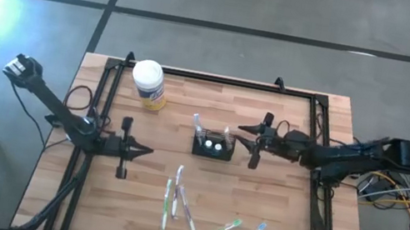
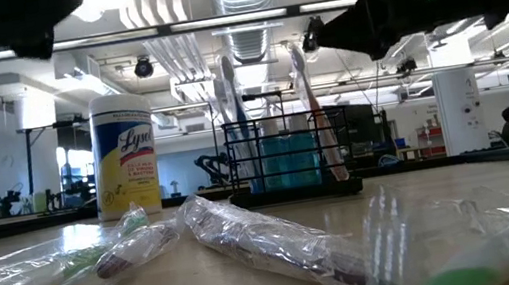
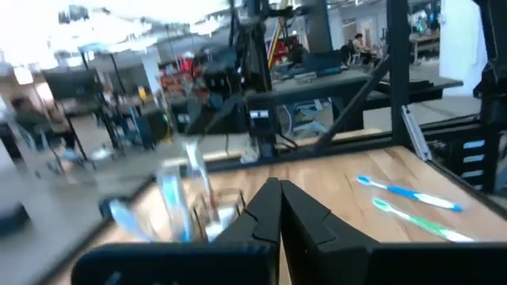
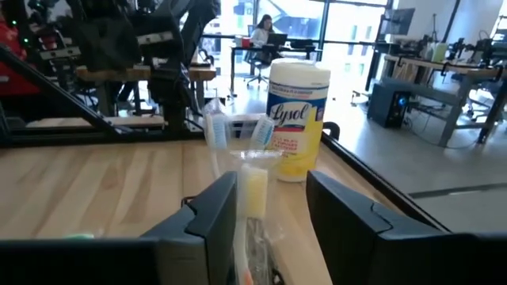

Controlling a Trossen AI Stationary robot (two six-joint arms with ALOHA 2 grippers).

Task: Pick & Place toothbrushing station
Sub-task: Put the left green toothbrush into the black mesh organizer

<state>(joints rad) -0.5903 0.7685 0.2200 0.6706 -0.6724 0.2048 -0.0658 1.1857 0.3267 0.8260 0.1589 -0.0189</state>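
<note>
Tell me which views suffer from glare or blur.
High view: strong glare in the upper left corner. Low view: the wrapped toothbrushes up close are out of focus. Left wrist view: the black holder is smeared by motion blur.

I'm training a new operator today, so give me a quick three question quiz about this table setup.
1. True or false: the wipes jar lies on its side.
2. Which gripper is nearer the black holder? A) left gripper B) right gripper
3. Fill in: the left gripper's jaws are ____.

Key: 1 false, it stands upright. 2 B, it sits just beside the holder with jaws open. 3 shut.
</note>
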